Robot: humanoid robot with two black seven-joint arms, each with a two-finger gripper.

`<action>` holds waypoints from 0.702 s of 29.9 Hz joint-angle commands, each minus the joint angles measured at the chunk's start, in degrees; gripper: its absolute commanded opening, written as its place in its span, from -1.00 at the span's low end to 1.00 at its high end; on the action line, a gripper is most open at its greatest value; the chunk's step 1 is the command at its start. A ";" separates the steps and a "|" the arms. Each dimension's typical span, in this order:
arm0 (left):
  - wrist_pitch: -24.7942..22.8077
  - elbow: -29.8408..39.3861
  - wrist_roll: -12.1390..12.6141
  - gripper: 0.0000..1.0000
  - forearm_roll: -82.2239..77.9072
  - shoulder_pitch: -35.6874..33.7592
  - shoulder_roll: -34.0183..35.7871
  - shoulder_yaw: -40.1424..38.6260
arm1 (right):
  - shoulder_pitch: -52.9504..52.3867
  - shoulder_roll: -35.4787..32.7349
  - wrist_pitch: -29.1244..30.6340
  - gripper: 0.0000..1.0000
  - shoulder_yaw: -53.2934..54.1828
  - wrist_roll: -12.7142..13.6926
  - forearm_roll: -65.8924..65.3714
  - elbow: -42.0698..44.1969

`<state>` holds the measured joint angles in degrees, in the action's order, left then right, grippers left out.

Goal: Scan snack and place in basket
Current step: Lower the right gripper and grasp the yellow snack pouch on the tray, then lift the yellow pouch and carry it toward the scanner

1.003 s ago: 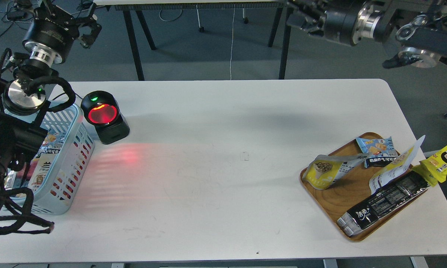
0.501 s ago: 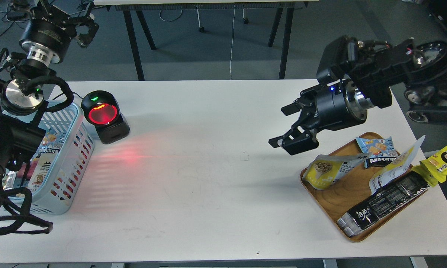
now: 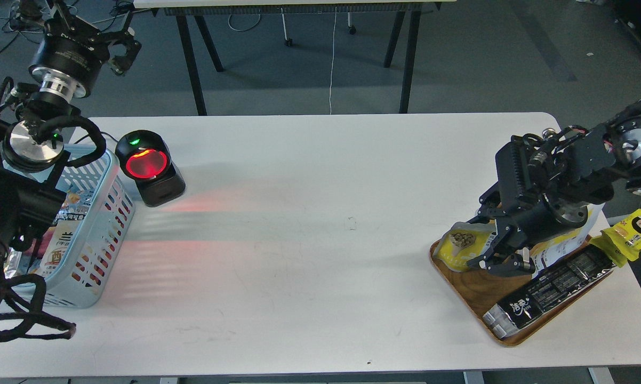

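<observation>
At the right edge of the frame the right gripper (image 3: 499,256) hangs low over the wooden tray (image 3: 478,293), its fingers spread apart and pointing down beside the snack (image 3: 462,246). The yellow pouch lies on the tray's upper left part, and the fingers seem to sit just at its right side, though I cannot tell whether they touch it. Nothing is gripped, as far as I can see.

A long black packet (image 3: 544,293) lies along the tray's lower right rim, and a yellow packet (image 3: 634,232) rests off the tray at the far right.

Over at the left of the frame the scanner (image 3: 149,168) glows red and throws a red wash across the white table (image 3: 299,266). The blue basket (image 3: 94,240) stands just left of it and already holds some packets. The left gripper (image 3: 118,45) is raised in the upper left corner, beyond the table; its fingers are too dark to read, so I cannot tell how they stand.

To my eye the job on this pouch is barely begun: picking up, scanning and dropping it in the basket all remain.
</observation>
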<state>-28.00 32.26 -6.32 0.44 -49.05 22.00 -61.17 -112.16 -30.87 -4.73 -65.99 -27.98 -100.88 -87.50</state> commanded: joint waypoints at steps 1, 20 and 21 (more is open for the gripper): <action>0.00 -0.01 -0.01 0.99 0.00 0.00 -0.02 0.00 | 2.29 0.72 -0.01 -0.22 0.33 -0.02 -0.81 3.90; 0.00 -0.09 -0.01 0.99 0.00 0.00 0.42 -0.17 | 2.21 1.60 -0.45 -1.00 7.70 -0.02 0.16 6.46; 0.00 -0.09 -0.01 0.99 0.09 0.00 0.42 -0.17 | 1.34 1.51 -0.37 -1.00 9.02 -0.02 0.42 6.46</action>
<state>-28.00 32.17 -6.33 0.53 -49.04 22.39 -61.23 -108.87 -29.14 -5.12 -59.90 -28.00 -100.86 -81.28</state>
